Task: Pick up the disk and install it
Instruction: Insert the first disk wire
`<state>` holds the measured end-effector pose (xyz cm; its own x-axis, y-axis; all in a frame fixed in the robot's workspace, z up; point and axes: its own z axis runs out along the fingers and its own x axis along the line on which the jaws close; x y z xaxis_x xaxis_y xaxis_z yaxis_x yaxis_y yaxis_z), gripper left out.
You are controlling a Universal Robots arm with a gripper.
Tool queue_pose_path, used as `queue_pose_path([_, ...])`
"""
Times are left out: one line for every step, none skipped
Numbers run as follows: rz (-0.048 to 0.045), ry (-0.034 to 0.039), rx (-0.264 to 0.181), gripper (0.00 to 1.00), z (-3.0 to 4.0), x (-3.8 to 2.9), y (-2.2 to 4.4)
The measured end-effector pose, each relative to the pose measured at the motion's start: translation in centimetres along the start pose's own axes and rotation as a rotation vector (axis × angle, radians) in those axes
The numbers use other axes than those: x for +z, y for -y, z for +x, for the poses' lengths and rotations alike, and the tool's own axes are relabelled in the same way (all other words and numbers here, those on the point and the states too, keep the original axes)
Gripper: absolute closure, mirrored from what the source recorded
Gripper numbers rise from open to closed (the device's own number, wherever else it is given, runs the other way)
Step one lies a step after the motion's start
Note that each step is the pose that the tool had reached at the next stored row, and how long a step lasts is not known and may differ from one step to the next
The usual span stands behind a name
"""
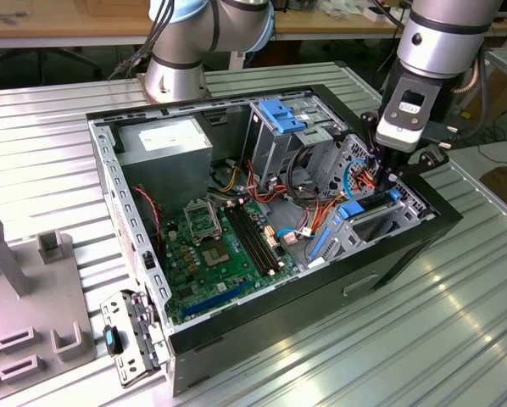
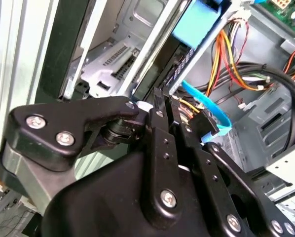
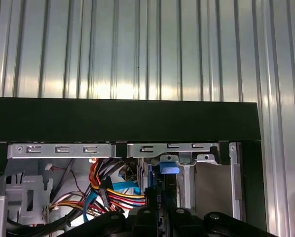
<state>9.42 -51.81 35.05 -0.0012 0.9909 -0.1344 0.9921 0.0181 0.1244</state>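
End effector (image 1: 387, 174) pinches the disk (image 1: 364, 208) edge-on, at the top of the bay at the exterior view's right end of the case (image 1: 262, 314), probably to line it up with the slot. Left to right: motherboard (image 1: 220, 246), cage (image 1: 266, 148), cables (image 1: 309, 199), disk.

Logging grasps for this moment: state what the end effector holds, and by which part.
The end effector seems to pinch the disk edge-on, across its flat faces at one end.
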Motion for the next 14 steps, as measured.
queue_pose_path([-0.0003,0.0002,0.002,0.84,0.01,0.05,0.00])
queue_pose_path([0.0001,0.0009,0.005,0.84,0.02,0.12,0.01])
queue_pose_path([0.0005,0.0012,0.009,0.84,0.02,0.18,0.02])
queue_pose_path([0.0007,0.0014,0.010,0.84,-0.06,0.22,0.03])
queue_pose_path([0.0007,0.0003,0.010,0.84,-0.17,0.26,0.04])
queue_pose_path([-0.0003,0.0000,0.010,0.84,-0.24,0.32,0.05])
queue_pose_path([-0.0017,-0.0001,0.010,0.84,-0.35,0.34,0.05])
queue_pose_path([-0.0019,-0.0007,0.010,0.84,-0.43,0.35,0.06])
queue_pose_path([-0.0019,-0.0007,0.010,0.84,-0.45,0.35,0.06])
queue_pose_path([-0.0019,-0.0008,0.010,0.84,-0.44,0.36,0.06])
queue_pose_path([-0.0021,-0.0008,0.009,0.84,-0.44,0.38,0.06])
queue_pose_path([-0.0024,-0.0012,0.007,0.84,-0.44,0.41,0.07])
queue_pose_path([-0.0034,-0.0022,-0.001,0.84,-0.44,0.45,0.09])
queue_pose_path([-0.0036,-0.0024,-0.002,0.84,-0.43,0.48,0.11])
